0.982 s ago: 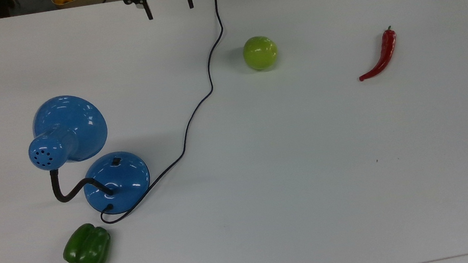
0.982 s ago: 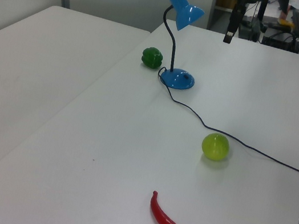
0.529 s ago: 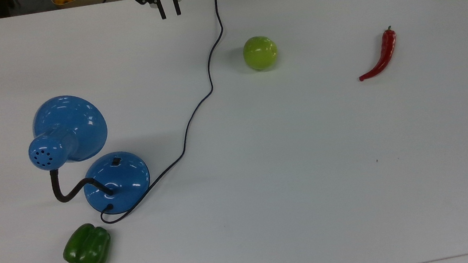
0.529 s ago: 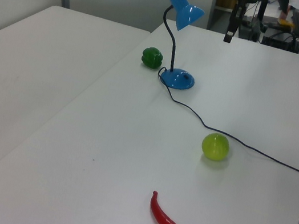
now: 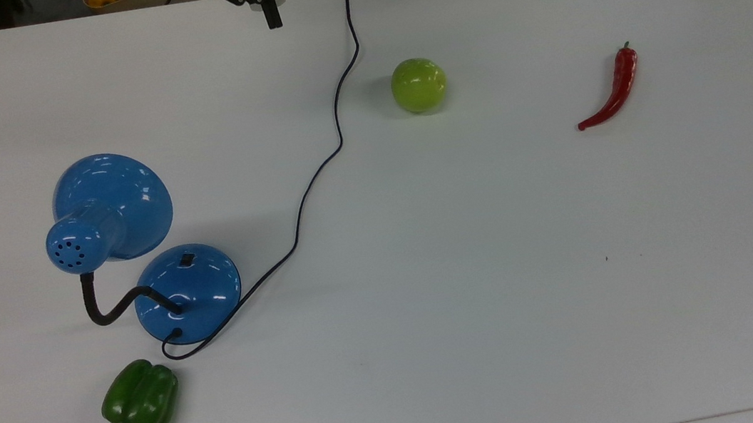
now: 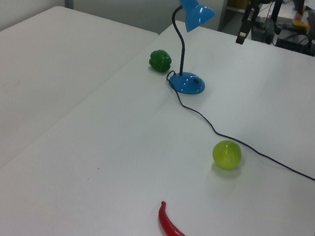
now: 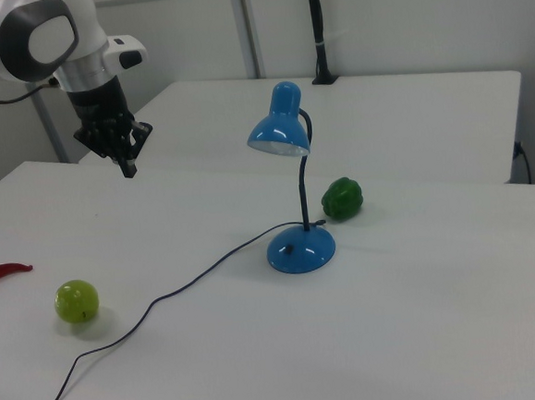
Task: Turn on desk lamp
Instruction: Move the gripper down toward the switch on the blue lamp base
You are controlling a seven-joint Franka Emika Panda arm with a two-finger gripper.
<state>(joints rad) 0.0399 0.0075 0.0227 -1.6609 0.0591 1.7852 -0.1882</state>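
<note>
Fingers closed together since the earlier frame; gripper sat top centre of the top view, empty; lamp switch lay well away, lower left.

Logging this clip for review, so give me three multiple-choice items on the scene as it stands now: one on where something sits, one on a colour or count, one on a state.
1. In the top view, where is the green bell pepper?
A. below the desk lamp
B. beside the red chili
C. on the lamp's cord

2. How many food items lie on the table?
A. two
B. three
C. five

3. How is the gripper?
A. shut on the cord
B. wide open
C. shut, holding nothing

Key: 1 A, the pepper lies just below the lamp's base. 2 B, the pepper, the green apple and the red chili. 3 C, its fingers meet in the air, clear of the black cord.
</note>
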